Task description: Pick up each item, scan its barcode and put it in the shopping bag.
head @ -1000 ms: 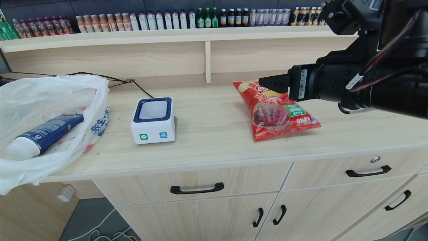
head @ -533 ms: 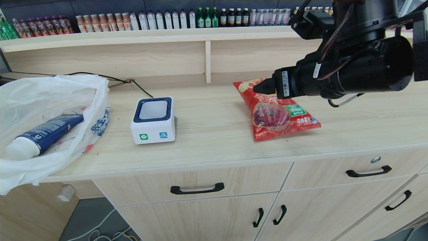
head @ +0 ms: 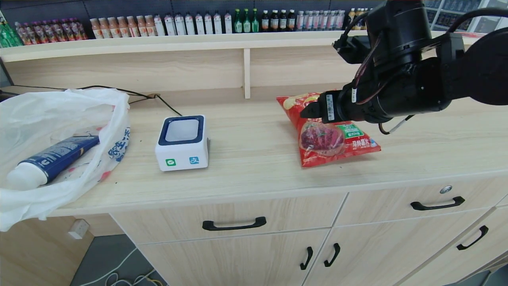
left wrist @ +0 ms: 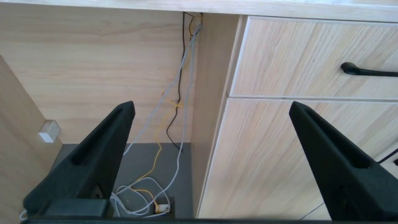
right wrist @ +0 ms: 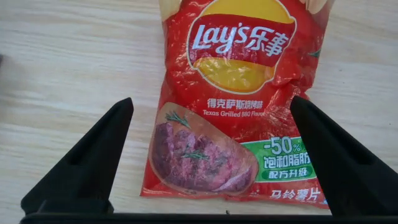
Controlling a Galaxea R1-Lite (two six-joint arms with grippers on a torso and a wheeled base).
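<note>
A red chips bag [head: 331,137] lies flat on the wooden counter [head: 254,159], right of centre. My right gripper [head: 308,111] hovers over the bag's far end. In the right wrist view the bag [right wrist: 236,93] lies below the right gripper [right wrist: 211,163], whose fingers [right wrist: 93,162] are spread open but less wide than the bag. A white scanner [head: 182,142] with a blue-framed window stands mid-counter. At the left end lies the white plastic shopping bag [head: 47,115] with a blue tube [head: 55,155] in it. My left gripper [left wrist: 211,163] is open and empty, low beside the cabinet.
A raised back shelf [head: 222,39] holds a row of bottles. A black cable [head: 162,101] runs behind the scanner. Drawers with black handles [head: 234,224] sit under the counter. Beside the cabinet front [left wrist: 298,137], cables [left wrist: 149,193] lie on the floor.
My right arm has swung round and lowered, bringing its gripper down over the far end of the chips bag. The bag, scanner and shopping bag have not moved.
</note>
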